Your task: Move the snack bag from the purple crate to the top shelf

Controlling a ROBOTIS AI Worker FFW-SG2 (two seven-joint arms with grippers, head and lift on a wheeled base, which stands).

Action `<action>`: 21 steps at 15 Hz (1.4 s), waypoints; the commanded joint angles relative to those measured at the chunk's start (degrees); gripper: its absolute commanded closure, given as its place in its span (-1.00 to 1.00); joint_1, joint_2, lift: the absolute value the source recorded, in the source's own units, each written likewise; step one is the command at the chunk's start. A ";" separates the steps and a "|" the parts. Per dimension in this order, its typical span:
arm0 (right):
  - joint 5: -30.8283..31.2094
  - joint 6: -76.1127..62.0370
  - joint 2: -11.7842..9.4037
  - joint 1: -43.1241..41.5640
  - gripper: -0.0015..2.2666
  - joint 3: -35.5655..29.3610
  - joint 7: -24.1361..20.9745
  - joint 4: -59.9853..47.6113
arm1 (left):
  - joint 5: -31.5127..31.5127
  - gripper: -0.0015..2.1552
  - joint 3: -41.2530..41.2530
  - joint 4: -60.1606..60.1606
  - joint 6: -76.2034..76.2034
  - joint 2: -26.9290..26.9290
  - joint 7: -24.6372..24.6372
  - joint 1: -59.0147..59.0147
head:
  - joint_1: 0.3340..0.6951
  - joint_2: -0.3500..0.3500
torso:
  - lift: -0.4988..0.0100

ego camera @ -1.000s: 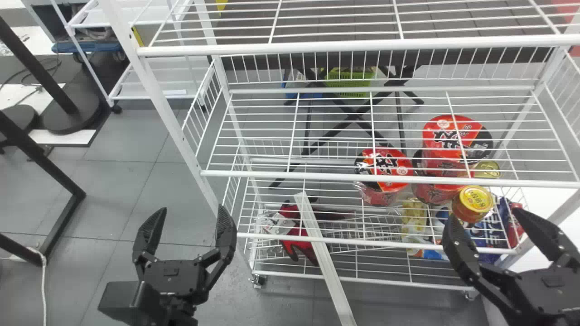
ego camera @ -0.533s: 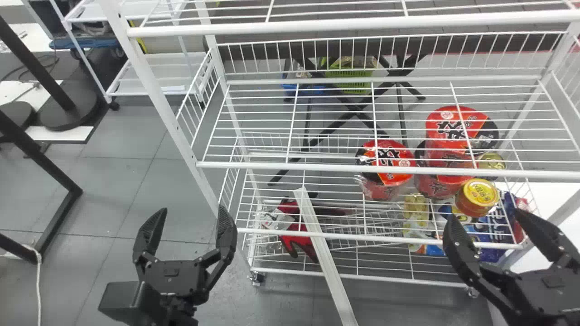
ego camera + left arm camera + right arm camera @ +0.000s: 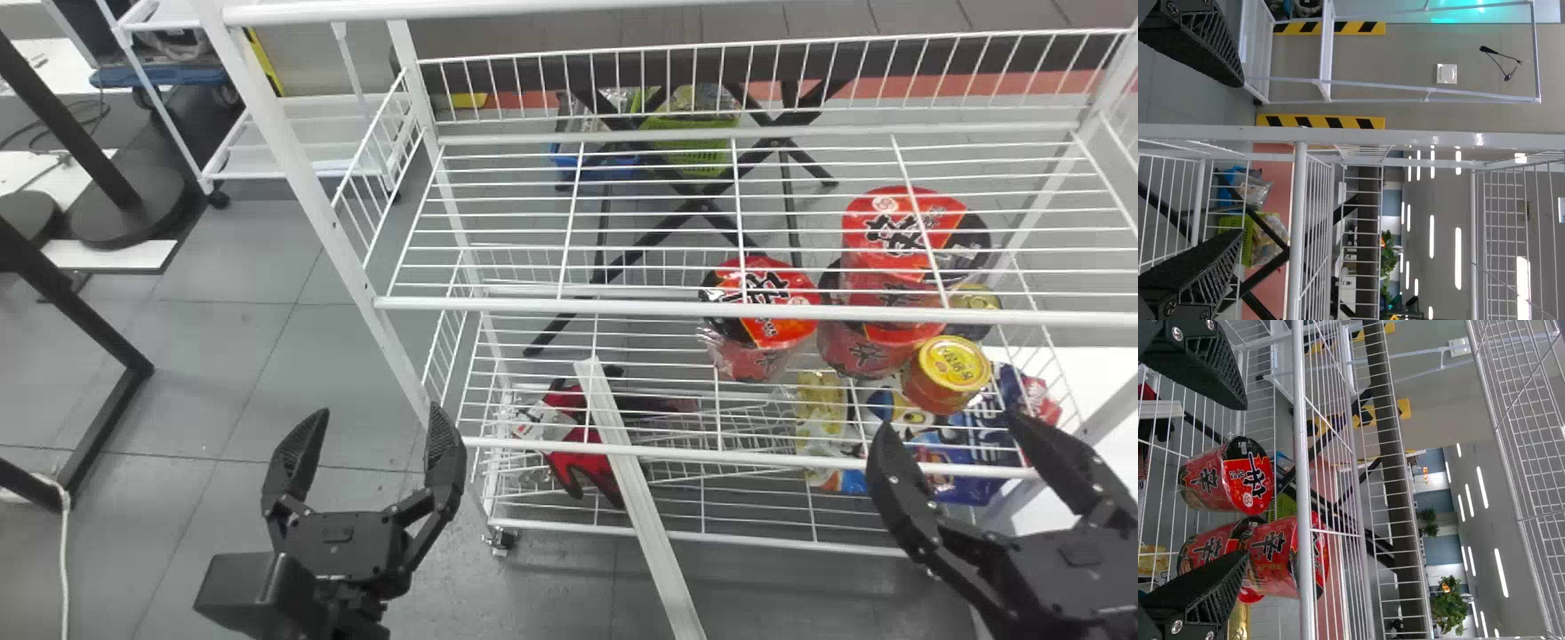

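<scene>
My left gripper (image 3: 369, 413) stands open in front of the white rack's left side, nothing between its fingers; in the left wrist view the left gripper (image 3: 1241, 159) is open toward the rack's bars. At the rack's right front, my right gripper (image 3: 949, 420) is open and holds nothing. The right wrist view has the right gripper (image 3: 1245, 480) with its fingers apart near the cups. The front bar of the uppermost visible shelf (image 3: 569, 9) crosses the head view's top edge. Blue and yellow snack packs (image 3: 965, 449) lie low in the rack at the right, partly behind bars.
Red noodle cups (image 3: 760, 307) and a yellow-lidded jar (image 3: 947, 373) stand on a lower shelf. A red glove (image 3: 582, 453) lies low at left. A pale strip (image 3: 636, 507) leans out past the rack. A green basket (image 3: 693, 147) is behind it.
The rack and its contents have shifted upward in the head view and look slightly larger, the uppermost bar now at its top edge. Both grippers keep their places in that view, still open.
</scene>
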 commanded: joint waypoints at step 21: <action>0.59 -5.29 -0.35 1.63 -0.98 -0.53 0.36 0.29 | -0.09 -1.00 0.07 0.17 0.36 0.15 0.00 -0.18 | 1.00 0.38 | -0.82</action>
